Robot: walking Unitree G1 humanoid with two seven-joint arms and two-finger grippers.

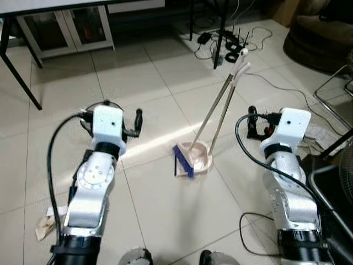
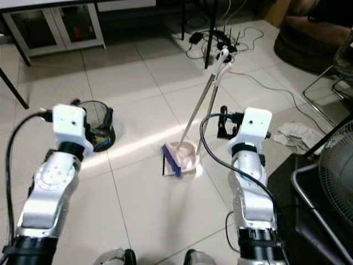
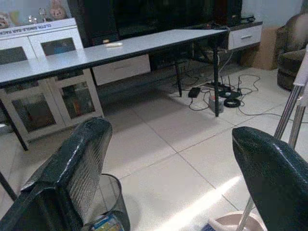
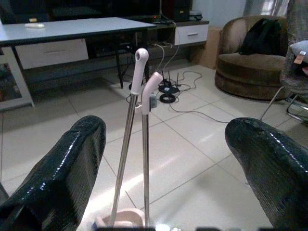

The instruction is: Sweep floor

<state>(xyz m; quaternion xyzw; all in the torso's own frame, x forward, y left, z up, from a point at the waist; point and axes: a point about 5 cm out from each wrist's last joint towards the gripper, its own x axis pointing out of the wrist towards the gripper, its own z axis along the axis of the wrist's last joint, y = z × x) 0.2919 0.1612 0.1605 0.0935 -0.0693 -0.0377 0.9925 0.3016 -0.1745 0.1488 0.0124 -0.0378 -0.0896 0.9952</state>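
Note:
A broom with blue bristles (image 1: 183, 161) stands in a pale pink dustpan (image 1: 201, 157) on the tiled floor between my arms. Their two long metal handles lean up and away to white grips (image 1: 240, 62), and the same handles (image 4: 137, 125) rise between the fingers in the right wrist view. My left gripper (image 1: 135, 122) is held out to the left of the dustpan, open and empty. My right gripper (image 1: 253, 124) hovers open just right of the handles, not touching them. Crumpled paper (image 1: 46, 223) lies on the floor by my left arm.
A black mesh wastebasket (image 2: 95, 126) sits under my left gripper. A table (image 3: 120, 48) with black legs and a white cabinet (image 1: 66, 27) stand ahead. Cables and a power strip (image 1: 231, 44) lie beyond the broom. To the right are a brown armchair (image 4: 255, 62), a cloth (image 2: 298, 134) and a fan (image 2: 336, 165).

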